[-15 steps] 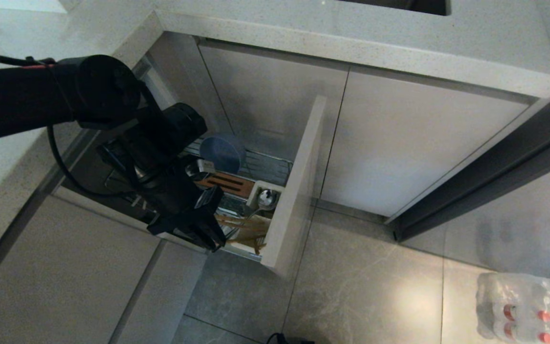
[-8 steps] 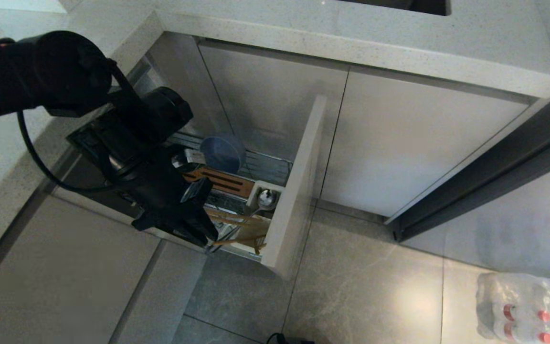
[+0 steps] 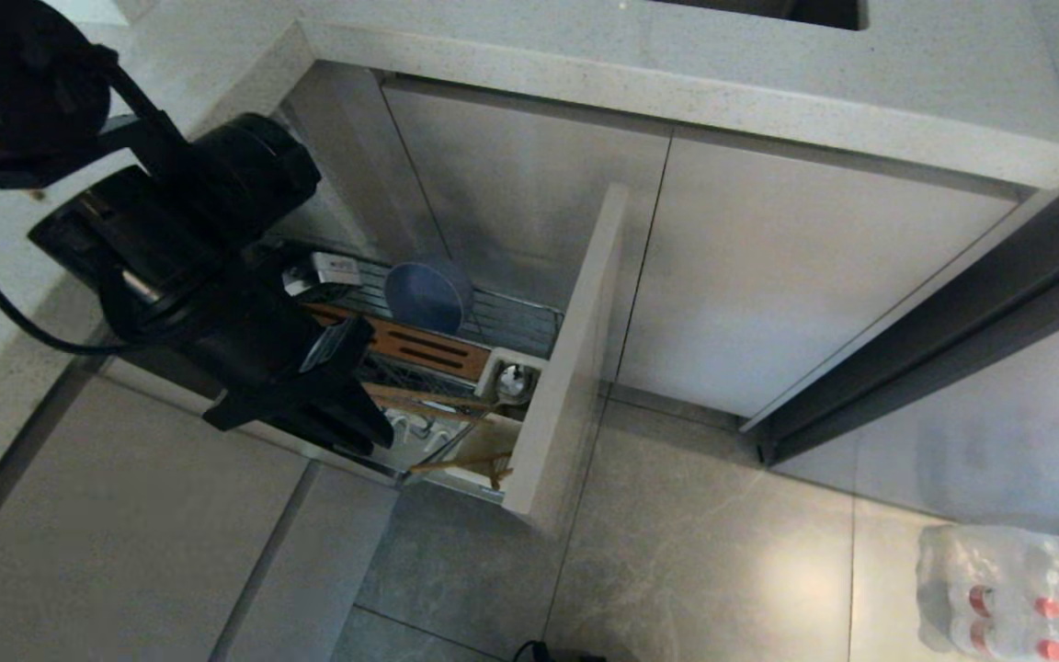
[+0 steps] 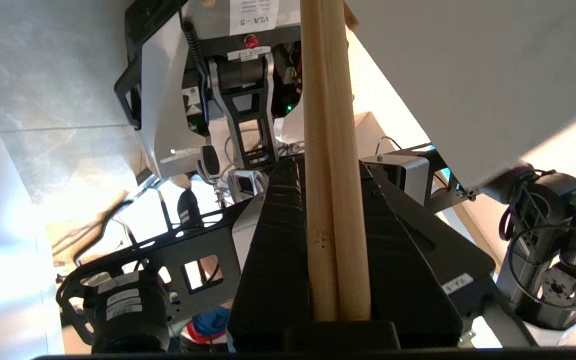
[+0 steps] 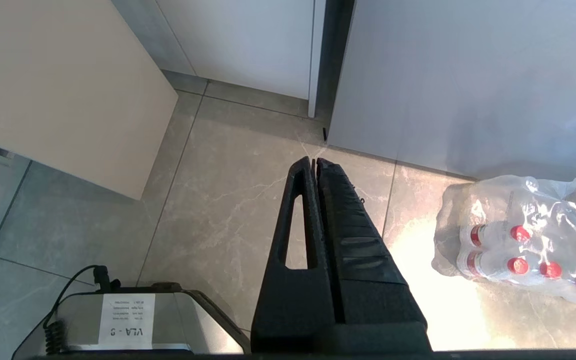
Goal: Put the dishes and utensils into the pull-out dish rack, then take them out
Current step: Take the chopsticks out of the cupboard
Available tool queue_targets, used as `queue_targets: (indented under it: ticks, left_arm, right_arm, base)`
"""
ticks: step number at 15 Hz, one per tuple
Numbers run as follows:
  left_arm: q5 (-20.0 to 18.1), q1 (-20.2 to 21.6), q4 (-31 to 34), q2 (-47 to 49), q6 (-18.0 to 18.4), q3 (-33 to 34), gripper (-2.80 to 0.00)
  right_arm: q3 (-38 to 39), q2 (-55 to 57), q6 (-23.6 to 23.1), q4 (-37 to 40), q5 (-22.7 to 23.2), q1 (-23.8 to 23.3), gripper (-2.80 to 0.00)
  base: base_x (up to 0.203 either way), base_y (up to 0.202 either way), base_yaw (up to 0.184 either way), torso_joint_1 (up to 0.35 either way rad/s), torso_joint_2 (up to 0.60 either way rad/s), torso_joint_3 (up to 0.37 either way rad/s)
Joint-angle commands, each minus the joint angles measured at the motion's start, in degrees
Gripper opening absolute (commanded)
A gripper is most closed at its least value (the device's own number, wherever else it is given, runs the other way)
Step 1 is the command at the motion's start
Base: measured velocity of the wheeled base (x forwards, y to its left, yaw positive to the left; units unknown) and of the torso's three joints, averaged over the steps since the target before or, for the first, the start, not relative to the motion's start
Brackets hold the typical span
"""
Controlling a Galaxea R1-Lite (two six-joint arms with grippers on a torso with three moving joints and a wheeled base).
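Observation:
My left gripper (image 3: 371,412) hangs over the front of the pull-out dish rack (image 3: 529,322), shut on a pair of wooden chopsticks (image 3: 433,402). In the left wrist view these chopsticks (image 4: 335,150) run straight out between the black fingers (image 4: 278,240) of the gripper (image 4: 328,167). More chopsticks (image 3: 452,462) lie in the rack's front corner. A light-blue round dish (image 3: 428,294) stands on edge behind the brown wooden strip (image 3: 424,348). The silver spoon (image 3: 511,379) sits in the white cup. My right gripper (image 5: 314,162) hangs shut and empty over the floor.
The rack's beige front panel (image 3: 575,368) juts out over the tiled floor. Cabinet doors (image 3: 796,294) stand closed under the countertop (image 3: 677,83). A shrink-wrapped pack of bottles (image 3: 1017,588) lies on the floor at right, near my right gripper (image 5: 523,250).
My left arm has risen up and to the left, drawing the held chopsticks up out of the rack's front. More of the rack and its wooden strip now shows.

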Motion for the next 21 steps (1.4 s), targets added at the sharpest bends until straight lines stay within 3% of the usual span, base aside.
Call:
queue_targets:
  ticks: [1, 14, 21]
  left_arm:
    - [0.1, 0.0, 0.45, -2.15, -0.18, -0.01, -2.8]
    - [3.61, -0.9, -0.14, -17.19, 0.35, -0.01, -2.8]
    - [3.96, -1.85, -4.81, -27.63, 0.35, -0.01, -2.8]
  right_arm:
    - [0.0, 0.09, 0.01, -0.02, 0.0, 0.0, -2.8]
    - [0.0, 0.09, 0.01, -0.02, 0.0, 0.0, -2.8]
    - [0.0, 0.09, 0.01, -0.02, 0.0, 0.0, -2.8]
  base:
    - [0.0, 0.0, 0.0, 0.0, 0.0, 0.0]
    - [0.0, 0.0, 0.0, 0.0, 0.0, 0.0]
    - [0.0, 0.0, 0.0, 0.0, 0.0, 0.0]
